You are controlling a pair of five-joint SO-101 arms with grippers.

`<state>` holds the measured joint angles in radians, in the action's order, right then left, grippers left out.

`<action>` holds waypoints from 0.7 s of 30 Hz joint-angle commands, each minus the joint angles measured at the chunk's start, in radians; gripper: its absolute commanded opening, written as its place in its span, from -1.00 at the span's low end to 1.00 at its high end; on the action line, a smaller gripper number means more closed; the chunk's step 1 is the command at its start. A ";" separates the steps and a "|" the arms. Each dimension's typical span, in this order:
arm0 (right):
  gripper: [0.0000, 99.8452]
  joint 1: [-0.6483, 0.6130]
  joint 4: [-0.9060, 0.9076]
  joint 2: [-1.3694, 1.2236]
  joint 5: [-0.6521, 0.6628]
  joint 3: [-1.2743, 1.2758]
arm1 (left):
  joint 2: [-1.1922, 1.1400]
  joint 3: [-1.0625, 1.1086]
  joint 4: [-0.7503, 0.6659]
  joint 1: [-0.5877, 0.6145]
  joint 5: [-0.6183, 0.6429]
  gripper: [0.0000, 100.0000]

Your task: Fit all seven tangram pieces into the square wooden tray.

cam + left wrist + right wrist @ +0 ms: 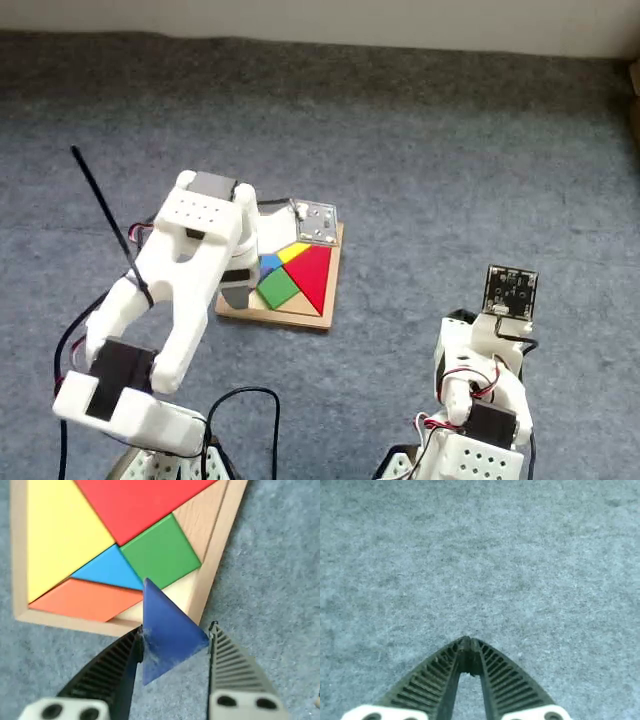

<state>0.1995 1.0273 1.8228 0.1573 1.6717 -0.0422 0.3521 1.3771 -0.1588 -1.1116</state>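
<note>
**Q:** Where the left gripper (176,629) clamps the dark blue triangle (162,615) between its two fingers, which step is in hand?

**A:** Placement of a late piece, by my reading. The triangle hangs tilted over the near rim of the wooden tray (20,580), with its tip above the bare wood next to the green square (160,550). Five pieces lie flat inside: the yellow triangle (60,535), red triangle (140,505), green square, light blue triangle (110,570) and orange piece (85,600).

**Q:** What about the other arm?

**A:** The right gripper (469,655) is pressed closed on nothing, above the grey carpet (480,555) and well apart from the tray (285,315).

**Q:** What does the next move call for?

**A:** Probably turning the triangle so that its edges match the open gap, then lowering it flat before letting go. The gap is tight against the green square and the rim, so a skewed release could leave the piece propped on a neighbour. More bare wood shows on the far side of the green square, so at least one further piece seems outstanding.
</note>
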 commanded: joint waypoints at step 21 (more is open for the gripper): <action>-0.99 0.004 -0.025 0.013 -0.008 0.107 | -0.016 -0.246 0.127 0.022 0.095 -0.64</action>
<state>0.1995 1.0273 1.8228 0.1573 1.6717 -0.1404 0.1542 1.4584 -0.1634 -1.0365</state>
